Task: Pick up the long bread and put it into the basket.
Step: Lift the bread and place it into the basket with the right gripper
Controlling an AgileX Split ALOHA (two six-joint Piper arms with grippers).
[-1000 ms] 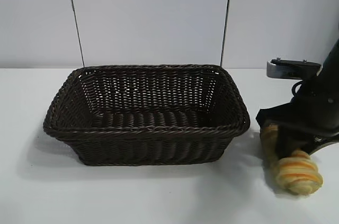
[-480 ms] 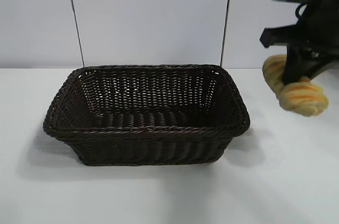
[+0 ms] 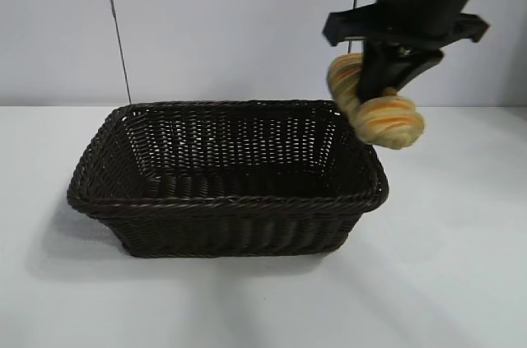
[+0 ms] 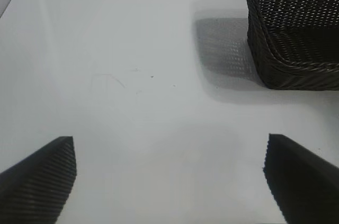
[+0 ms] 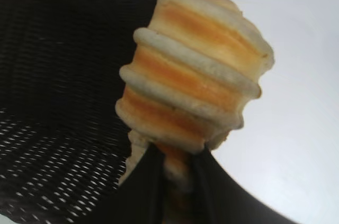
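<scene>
My right gripper is shut on the long bread, a tan loaf with orange-brown ridges, and holds it in the air above the right end of the dark brown wicker basket. In the right wrist view the long bread sticks out past my fingers, with the basket below on one side and white table on the other. My left gripper is open and empty over bare table, with a corner of the basket farther off.
The basket stands in the middle of a white table with nothing inside it. A white wall with two thin dark cables runs behind.
My right gripper has lifted the long bread off the table at the right and carried it up and leftward to above the basket's right end.
</scene>
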